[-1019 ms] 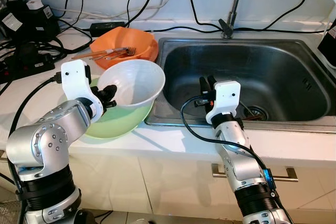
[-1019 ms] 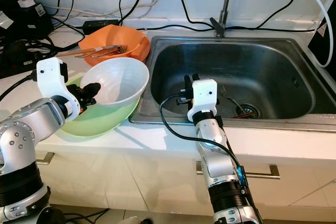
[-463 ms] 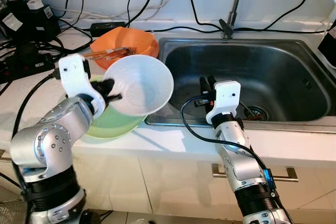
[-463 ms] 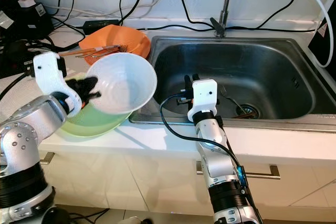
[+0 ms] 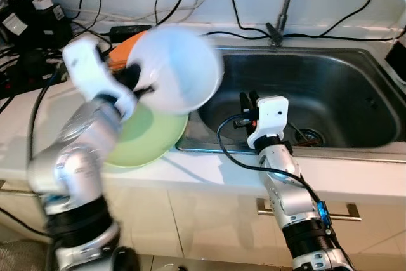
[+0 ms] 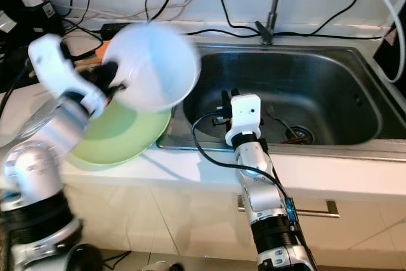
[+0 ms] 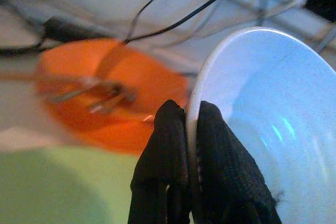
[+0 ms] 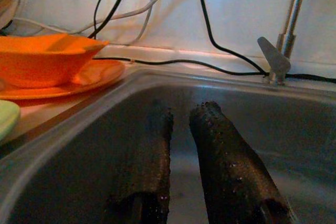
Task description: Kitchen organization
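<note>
The white bowl (image 5: 176,68), pinched at its rim by the left gripper (image 7: 191,124), is held above the green bowl (image 5: 144,139), at ten o'clock from the sink (image 5: 330,87). It is judged rigid, light, slippery and breakable. The right gripper's (image 8: 181,129) fingers are slightly spread.

- L arm raised, elbow bent, forearm angled up and inward; blurred in head views.
- Left gripper (image 7: 190,129): black fingers (image 7: 164,150) pinched tight on rim of white bowl (image 5: 177,68), one finger inside, one outside.
- Bowl held up off counter, tipped, mouth turned toward sink side.
- R arm reaches fwd from lower centre, forearm nearly upright, white wrist housing on top.
- Right gripper (image 8: 181,153): fingers approx parallel w/ small gap between, holding nothing, pointing into sink (image 5: 330,87).
</note>
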Tool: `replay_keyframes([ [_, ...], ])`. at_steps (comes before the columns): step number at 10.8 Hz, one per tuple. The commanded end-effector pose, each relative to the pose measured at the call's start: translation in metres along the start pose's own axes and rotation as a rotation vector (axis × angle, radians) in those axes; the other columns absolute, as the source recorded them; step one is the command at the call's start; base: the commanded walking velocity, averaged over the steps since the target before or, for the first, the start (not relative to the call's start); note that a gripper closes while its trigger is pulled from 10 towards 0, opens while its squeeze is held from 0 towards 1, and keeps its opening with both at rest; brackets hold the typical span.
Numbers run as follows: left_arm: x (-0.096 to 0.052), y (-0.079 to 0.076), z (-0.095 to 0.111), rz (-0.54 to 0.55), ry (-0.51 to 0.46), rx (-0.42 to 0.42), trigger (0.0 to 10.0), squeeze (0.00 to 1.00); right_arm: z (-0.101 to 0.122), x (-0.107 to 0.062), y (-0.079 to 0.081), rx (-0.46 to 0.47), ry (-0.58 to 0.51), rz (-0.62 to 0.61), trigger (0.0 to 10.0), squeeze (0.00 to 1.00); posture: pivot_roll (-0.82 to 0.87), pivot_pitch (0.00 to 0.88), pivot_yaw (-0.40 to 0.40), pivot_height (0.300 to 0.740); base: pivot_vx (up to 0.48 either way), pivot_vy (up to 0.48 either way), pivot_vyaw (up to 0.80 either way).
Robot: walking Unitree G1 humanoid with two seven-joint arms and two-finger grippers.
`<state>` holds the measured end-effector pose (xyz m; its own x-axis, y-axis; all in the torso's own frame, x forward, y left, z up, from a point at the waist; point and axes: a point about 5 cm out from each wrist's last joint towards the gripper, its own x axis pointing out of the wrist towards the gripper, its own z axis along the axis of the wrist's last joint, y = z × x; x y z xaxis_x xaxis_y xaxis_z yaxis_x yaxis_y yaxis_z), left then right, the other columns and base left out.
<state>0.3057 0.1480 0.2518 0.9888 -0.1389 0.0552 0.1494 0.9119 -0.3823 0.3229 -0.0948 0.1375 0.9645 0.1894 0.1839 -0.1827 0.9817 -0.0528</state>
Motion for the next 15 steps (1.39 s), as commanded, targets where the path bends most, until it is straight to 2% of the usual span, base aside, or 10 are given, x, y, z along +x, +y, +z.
replay_keyframes([
  [1, 0.004, -0.020, 0.011, -0.092, -0.084, 0.026, 10.0, 0.00, 0.001, 0.002, -0.002, 0.000, 0.008, -0.009, 10.0, 0.00, 0.09, 0.000, 0.051, 0.740, 0.000, 0.000, 0.00],
  [4, 0.017, -0.043, 0.015, -0.179, -0.219, 0.082, 10.0, 0.00, 0.001, 0.003, -0.005, -0.003, 0.007, -0.028, 10.0, 0.00, 0.07, 0.000, 0.053, 0.740, 0.000, 0.000, 0.00],
  [5, 0.023, -0.047, 0.017, -0.181, -0.283, 0.096, 10.0, 0.00, 0.000, 0.002, -0.006, -0.005, 0.009, -0.036, 10.0, 0.00, 0.06, 0.000, 0.055, 0.740, 0.000, 0.000, 0.00],
  [6, 0.028, -0.048, 0.017, -0.170, -0.331, 0.068, 10.0, 0.00, -0.001, 0.002, -0.010, -0.010, 0.014, -0.050, 10.0, 0.00, 0.06, 0.000, 0.054, 0.740, 0.000, 0.000, 0.00],
  [7, 0.036, -0.051, 0.012, -0.169, -0.372, 0.095, 10.0, 0.00, -0.004, 0.003, -0.016, -0.015, 0.025, -0.074, 10.0, 0.00, 0.06, 0.000, 0.051, 0.740, 0.000, 0.000, 0.00],
  [9, 0.047, -0.050, -0.008, -0.165, -0.369, 0.114, 10.0, 0.00, -0.003, 0.003, -0.029, -0.034, 0.023, -0.107, 10.0, 0.00, 0.05, 0.000, 0.059, 0.740, 0.000, 0.000, 0.00],
  [12, 0.052, -0.042, -0.044, -0.150, -0.307, 0.182, 10.0, 0.00, -0.001, 0.000, -0.070, -0.041, 0.029, -0.236, 10.0, 0.00, 0.02, 0.000, 0.074, 0.740, 0.000, 0.000, 0.00],
  [13, 0.053, -0.042, -0.056, -0.157, -0.293, 0.201, 10.0, 0.00, 0.002, -0.002, -0.086, -0.028, 0.029, -0.277, 10.0, 0.71, 0.01, 0.000, 0.078, 0.740, 0.000, 0.000, 0.00],
  [14, 0.053, -0.042, -0.062, -0.162, -0.284, 0.212, 10.0, 0.00, 0.006, -0.001, -0.097, 0.031, 0.029, -0.307, 10.0, 1.00, 0.01, 0.000, 0.081, 0.740, 0.000, 0.000, 0.00],
  [15, 0.053, -0.043, -0.066, -0.169, -0.280, 0.217, 10.0, 0.00, 0.008, 0.000, -0.099, 0.081, 0.030, -0.303, 10.0, 1.00, 0.01, 0.000, 0.084, 0.740, 0.000, 0.000, 0.00],
])
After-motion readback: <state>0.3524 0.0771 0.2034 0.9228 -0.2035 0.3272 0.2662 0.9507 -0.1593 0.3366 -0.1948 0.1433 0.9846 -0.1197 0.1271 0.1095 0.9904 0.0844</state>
